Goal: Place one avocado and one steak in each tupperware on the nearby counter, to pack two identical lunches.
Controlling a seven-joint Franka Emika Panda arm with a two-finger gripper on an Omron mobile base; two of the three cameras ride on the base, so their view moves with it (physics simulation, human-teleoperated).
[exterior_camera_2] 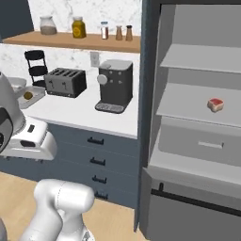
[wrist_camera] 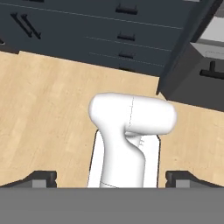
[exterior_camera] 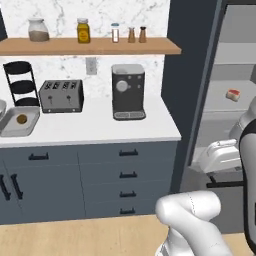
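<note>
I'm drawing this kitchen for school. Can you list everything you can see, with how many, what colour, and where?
Counter: one, white, over blue-grey drawers.
Toaster: one, grey, on the counter by the wall.
Coffee machine: one, dark grey, right of the toaster.
Tiered stand: one, black, left of the toaster.
Tray: one, grey, counter's left end, something brown inside.
Shelf: one, wooden, holding jars and shakers.
Steak: one, red and pale, on an open fridge shelf.
Gripper: one, dark tips, open, over the wooden floor.

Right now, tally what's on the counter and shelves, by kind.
Jars/bottles on the wooden shelf: 5
Toaster: 1
Coffee machine: 1
Black tiered rack: 1
Tupperware: 1 fully visible
Steak: 1
Total: 10
</note>
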